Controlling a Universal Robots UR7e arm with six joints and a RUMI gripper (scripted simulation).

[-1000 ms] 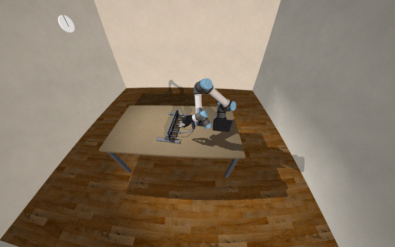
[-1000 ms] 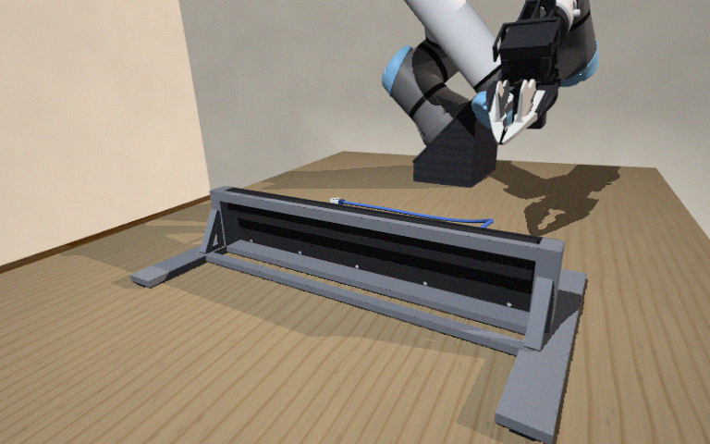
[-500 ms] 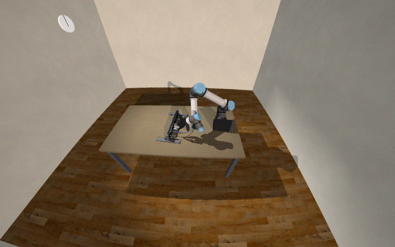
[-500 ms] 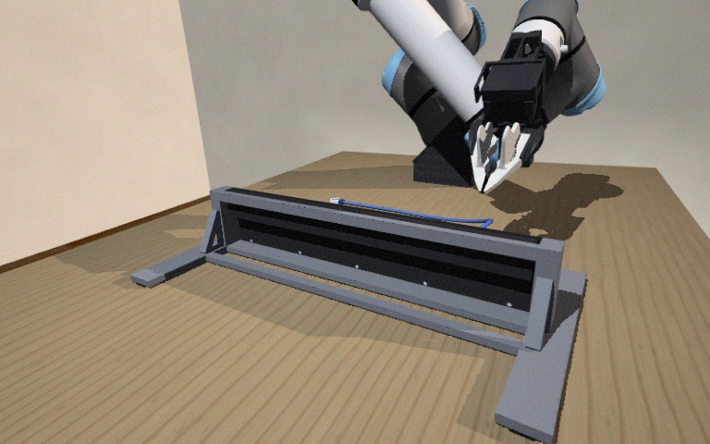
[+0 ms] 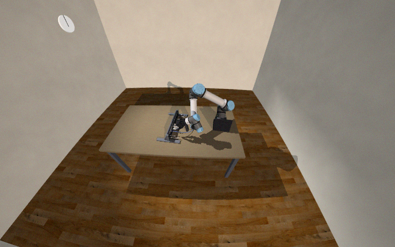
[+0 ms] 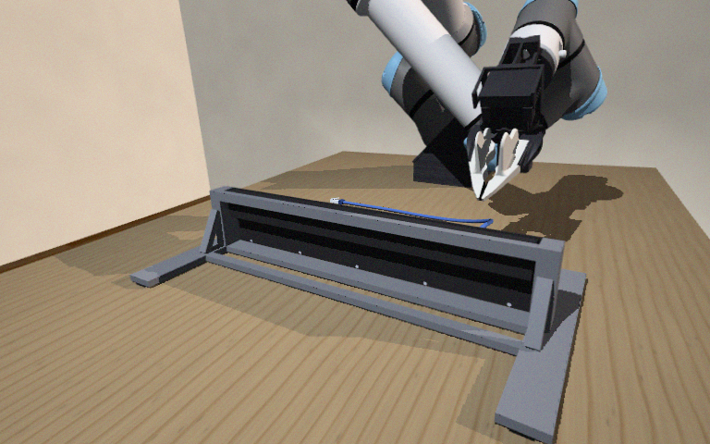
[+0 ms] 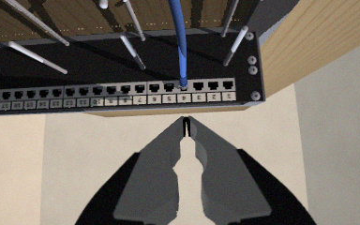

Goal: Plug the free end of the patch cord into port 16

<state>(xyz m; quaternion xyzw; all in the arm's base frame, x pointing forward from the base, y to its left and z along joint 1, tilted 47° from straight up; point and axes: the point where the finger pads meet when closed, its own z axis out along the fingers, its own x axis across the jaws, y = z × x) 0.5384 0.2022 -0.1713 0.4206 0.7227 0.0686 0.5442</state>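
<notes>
Blue patch cord [image 6: 413, 214] [image 7: 180, 44], one end in port 4 [image 7: 184, 88], clear plug [image 6: 335, 201] free

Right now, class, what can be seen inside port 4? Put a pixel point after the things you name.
The blue cord [image 5: 185, 131] [image 6: 413, 215] [image 7: 181, 52] runs into port 4 [image 7: 184, 88], its end within the opening. The cord covers most of that opening, so the plug's depth and whether its latch has caught cannot be seen.

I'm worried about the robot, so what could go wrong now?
The fingers are shut on nothing, so they may bump the rack and tip it.

The cord is in port 4, so a tug might pull it out.

The free plug hangs behind the rack's top, so it could swing when grabbed.
</notes>
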